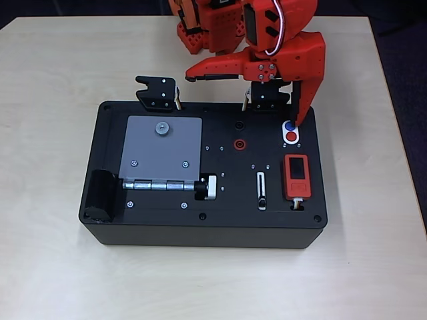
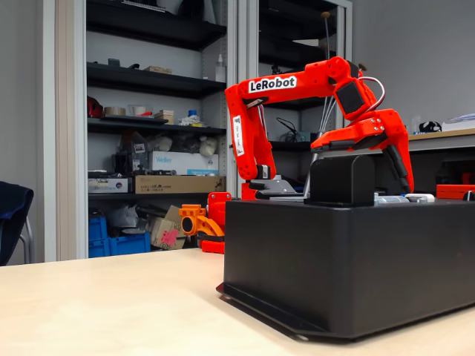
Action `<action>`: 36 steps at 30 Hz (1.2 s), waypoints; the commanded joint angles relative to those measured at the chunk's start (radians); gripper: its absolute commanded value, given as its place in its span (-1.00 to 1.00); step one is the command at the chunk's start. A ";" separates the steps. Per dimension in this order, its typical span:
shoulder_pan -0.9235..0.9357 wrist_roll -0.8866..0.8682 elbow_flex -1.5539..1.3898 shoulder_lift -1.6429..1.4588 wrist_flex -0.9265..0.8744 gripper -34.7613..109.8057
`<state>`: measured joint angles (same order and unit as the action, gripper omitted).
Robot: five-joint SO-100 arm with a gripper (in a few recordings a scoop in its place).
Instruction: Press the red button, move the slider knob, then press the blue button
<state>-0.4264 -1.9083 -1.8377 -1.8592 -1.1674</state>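
1. The small round flat red button sits in a white oval surround near the back right corner of the black box, with its twin, the small round flat blue button, just behind it toward the box's back edge.
2. My red two-finger hand is spread wide: one long finger lies out level toward the left of the overhead view, and the other finger points down, its tip touching or just above the blue button's edge. I cannot tell whether it is pressing anything.
3. The tiny black slider knob rests at the front end of its narrow white-rimmed slot, between the grey hinged plate and the red-orange block with a dark screen.
4. Nothing in these views proves the red button has been pressed; the downward finger is over the button pair, so I judge I am at a button step, most likely the last.
5. If so, only the blue press remains.
6. The box stands mid-counter; in the fixed view my hand hangs over its far top.
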 commanded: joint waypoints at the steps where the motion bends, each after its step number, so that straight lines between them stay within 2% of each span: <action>1: 0.008 0.005 0.052 -0.015 -0.038 0.81; 12: 0.052 0.107 0.276 0.023 -0.129 0.76; 17: 0.069 0.183 0.295 0.006 -0.095 0.46; 23: 0.084 0.196 0.253 -0.055 -0.078 -0.21; 27: 0.084 0.202 0.249 -0.081 -0.081 -0.52; 33: 0.075 0.216 0.238 -0.124 -0.066 -0.52; 36: 0.071 0.190 0.181 -0.176 0.002 -0.52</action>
<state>-0.3405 -1.6874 -1.6183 -1.9635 -1.2088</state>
